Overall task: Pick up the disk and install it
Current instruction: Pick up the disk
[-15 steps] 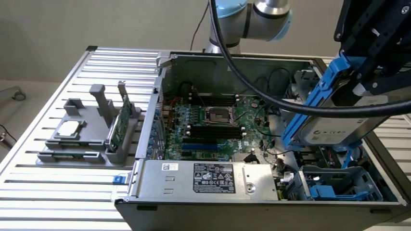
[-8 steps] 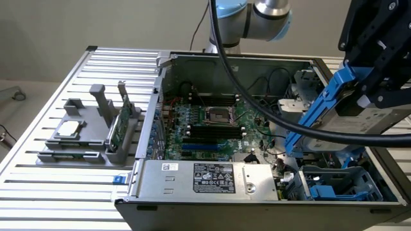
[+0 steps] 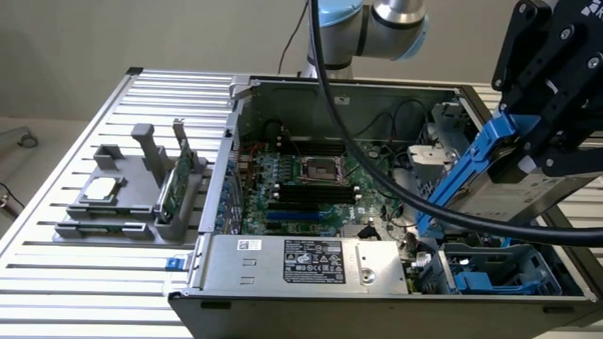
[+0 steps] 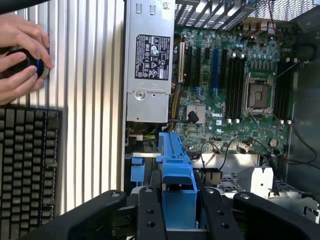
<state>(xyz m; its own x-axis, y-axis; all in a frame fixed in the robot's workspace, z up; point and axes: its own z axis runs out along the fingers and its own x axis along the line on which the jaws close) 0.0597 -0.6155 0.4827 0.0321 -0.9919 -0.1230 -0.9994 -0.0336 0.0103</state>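
The disk (image 3: 527, 196) is a silver-grey drive in blue carrier rails. It hangs tilted above the open computer case (image 3: 217, 212), on the exterior view's right. My black gripper (image 3: 529, 152) is shut on it from above. In the wrist view the blue carrier end of the disk (image 4: 176, 170) sits between my gripper's (image 4: 177, 217) two black fingers (image 4: 150, 215). Below the disk, a drive bay (image 3: 499, 272) with blue plastic parts lies in the case's near corner on the exterior view's right.
The case holds a green motherboard (image 3: 311, 176), a silver power supply (image 3: 301, 263) and loose cables (image 3: 396, 205). A grey fixture (image 3: 113, 212) on the exterior view's left carries a silver chip (image 3: 102, 187) and a green card (image 3: 176, 176). A person's hands (image 4: 20, 55) and a keyboard (image 4: 27, 160) lie beside the case.
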